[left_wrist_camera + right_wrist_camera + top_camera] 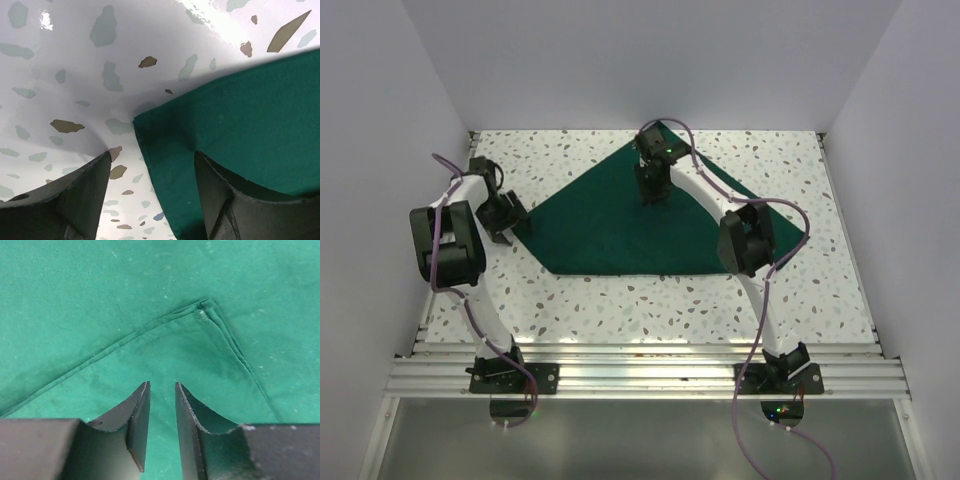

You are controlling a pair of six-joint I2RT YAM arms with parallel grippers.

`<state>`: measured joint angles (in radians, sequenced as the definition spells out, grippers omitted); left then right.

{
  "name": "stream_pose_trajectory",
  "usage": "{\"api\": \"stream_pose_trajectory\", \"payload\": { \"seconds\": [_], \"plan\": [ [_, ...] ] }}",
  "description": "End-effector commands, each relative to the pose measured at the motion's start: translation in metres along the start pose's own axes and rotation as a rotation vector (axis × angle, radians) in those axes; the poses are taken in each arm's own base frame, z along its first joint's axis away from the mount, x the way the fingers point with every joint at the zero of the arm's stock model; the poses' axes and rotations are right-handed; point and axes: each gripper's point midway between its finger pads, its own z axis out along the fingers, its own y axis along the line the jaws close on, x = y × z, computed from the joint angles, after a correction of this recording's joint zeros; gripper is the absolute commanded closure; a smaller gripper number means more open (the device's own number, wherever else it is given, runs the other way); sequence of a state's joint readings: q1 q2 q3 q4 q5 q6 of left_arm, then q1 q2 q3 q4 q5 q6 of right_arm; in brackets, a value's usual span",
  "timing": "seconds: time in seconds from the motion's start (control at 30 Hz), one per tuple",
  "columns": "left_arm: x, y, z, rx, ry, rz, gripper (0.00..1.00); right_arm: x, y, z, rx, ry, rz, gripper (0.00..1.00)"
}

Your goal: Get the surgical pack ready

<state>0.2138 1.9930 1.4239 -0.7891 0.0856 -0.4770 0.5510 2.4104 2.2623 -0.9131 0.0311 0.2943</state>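
Flecks of grey and brown run all over your white table (pixel 620 310), and its glossy top shows a bright glare spot in the left wrist view. Plain white walls (pixel 650 60) close it in at the left, the right and the far side. A ribbed metal rail (pixel 640 375) runs along the near edge, with both arms bolted to it.

The dark green cloth (pixel 610 230) lies flat at the middle of the table, folded over on itself so that its outline comes to a point at the far side.

Your left gripper (pixel 506 222) sits at the cloth's left corner with its jaws wide apart. One finger (pixel 220 200) is over the cloth and the other over bare table, with the corner between them and not gripped. Whether the fingers touch the surface cannot be told.

Your right gripper (pixel 651 196) hangs over the far middle of the cloth, jaws parted by a narrow gap with nothing in it. Just ahead of its fingertips a stitched hem corner (pixel 205 305) lies flat on the green layer beneath.
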Motion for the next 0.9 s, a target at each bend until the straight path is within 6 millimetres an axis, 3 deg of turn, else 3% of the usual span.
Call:
{"api": "stream_pose_trajectory", "payload": {
  "seconds": [0.0,0.1,0.23,0.4,0.43,0.53,0.63,0.73,0.83,0.87],
  "plan": [
    [-0.009,-0.009,0.009,0.046,-0.009,0.013,0.29,-0.002,0.008,0.008,-0.032,-0.011,0.010,0.70],
    [-0.005,-0.004,0.017,0.026,0.009,0.016,0.36,0.007,0.005,0.020,-0.018,0.016,0.019,0.71],
    [-0.005,-0.002,0.019,0.027,0.004,0.027,0.61,0.020,0.001,0.035,-0.001,0.059,0.015,0.70],
    [-0.008,-0.007,0.016,0.056,-0.005,0.045,0.86,0.034,0.000,0.047,0.002,0.109,0.016,0.69],
    [-0.009,-0.009,0.014,0.062,-0.010,0.047,1.00,0.037,-0.001,0.050,0.004,0.118,0.016,0.69],
    [-0.014,-0.017,-0.004,0.100,-0.040,0.059,1.00,0.049,-0.005,0.058,0.022,0.166,0.016,0.68],
    [-0.020,-0.035,-0.040,0.174,-0.100,0.052,1.00,0.058,-0.007,0.062,0.031,0.206,0.005,0.68],
    [-0.018,-0.067,-0.085,0.258,-0.165,0.063,1.00,0.066,-0.012,0.063,0.043,0.238,0.009,0.67],
    [-0.004,-0.109,-0.127,0.329,-0.200,0.102,1.00,0.068,-0.016,0.062,0.048,0.247,0.014,0.67],
    [0.012,-0.130,-0.136,0.356,-0.187,0.141,1.00,0.068,-0.015,0.062,0.031,0.251,0.026,0.66]
  ]
}}
